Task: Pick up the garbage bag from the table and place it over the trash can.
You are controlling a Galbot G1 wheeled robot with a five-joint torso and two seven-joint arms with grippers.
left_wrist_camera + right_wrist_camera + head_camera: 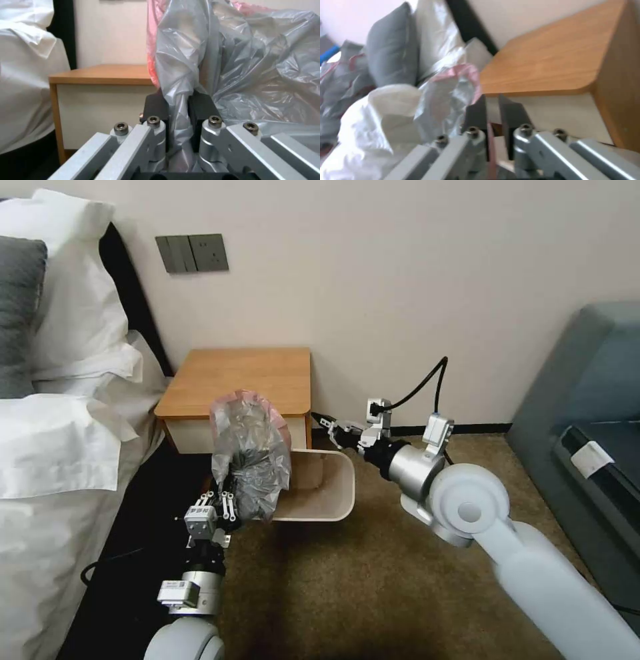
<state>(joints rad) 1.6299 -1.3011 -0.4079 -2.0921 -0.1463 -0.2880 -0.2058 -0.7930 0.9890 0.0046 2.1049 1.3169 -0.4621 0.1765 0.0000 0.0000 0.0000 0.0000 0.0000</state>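
The garbage bag, crinkly grey plastic with a pink rim, hangs bunched above the left end of the trash can. My left gripper comes up from below and is shut on a fold of the garbage bag; the left gripper shows plastic pinched between its black pads. The table stands just behind, its wooden top bare. My right gripper hovers by the table's front right corner, pointing at the bag. In the right wrist view the right gripper is next to the pink rim of the garbage bag.
A bed with white linen and a grey pillow runs along the left. A grey-blue sofa stands at the right. Brown carpet lies open in front of the bin. The wall is close behind the nightstand.
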